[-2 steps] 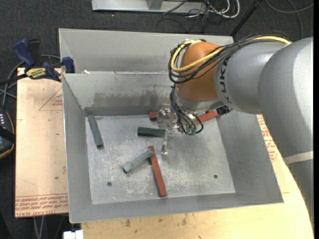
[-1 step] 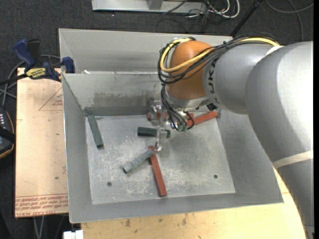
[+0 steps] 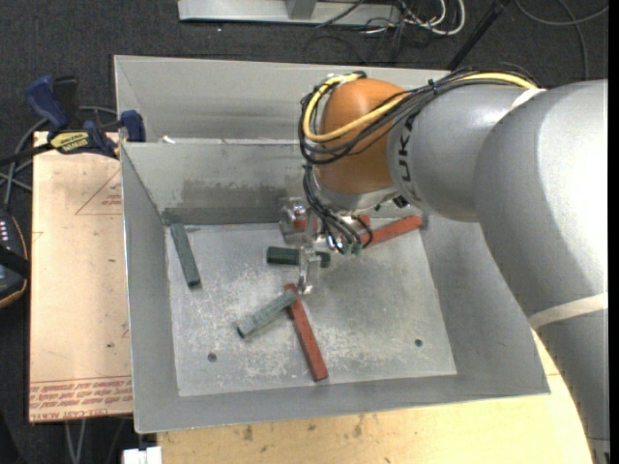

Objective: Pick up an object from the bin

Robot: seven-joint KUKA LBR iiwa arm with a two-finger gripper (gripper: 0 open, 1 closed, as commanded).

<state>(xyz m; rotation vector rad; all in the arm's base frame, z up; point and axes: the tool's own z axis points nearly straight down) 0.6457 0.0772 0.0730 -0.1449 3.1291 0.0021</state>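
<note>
Bars first: a red bar [image 3: 308, 338] and a grey bar [image 3: 266, 317] lie flat on the bin [image 3: 387, 332] floor, a little below the middle. Their upper ends meet in a V, the red one running down toward the near wall and the grey one slanting down-left. Right over that meeting point the jaws hang, tip straight down, very close to the two bar ends. Touching or just clear of them, I can't say from this angle. Whether the jaws are apart or together I cannot tell either, because they show as one thin pale sliver, and nothing can be seen clamped in them.

Just up-left of the jaws a small dark block [image 3: 283, 255] sits on its own, apart from the two bars. Up-right, a second red bar [image 3: 395, 228] lies slanted, its left end tucked beneath the wrist hardware. Well off to the left, a long grey bar [image 3: 185, 256] rests near the left wall, away from everything else.

Above it all the arm [image 3: 503, 162] sweeps in from the right, its big silver link crossing the bin's right side. The orange wrist cover [image 3: 353, 129] bulges over the back wall of the bin, looped with yellow and black cables, and the wrist bends down from there.
</note>
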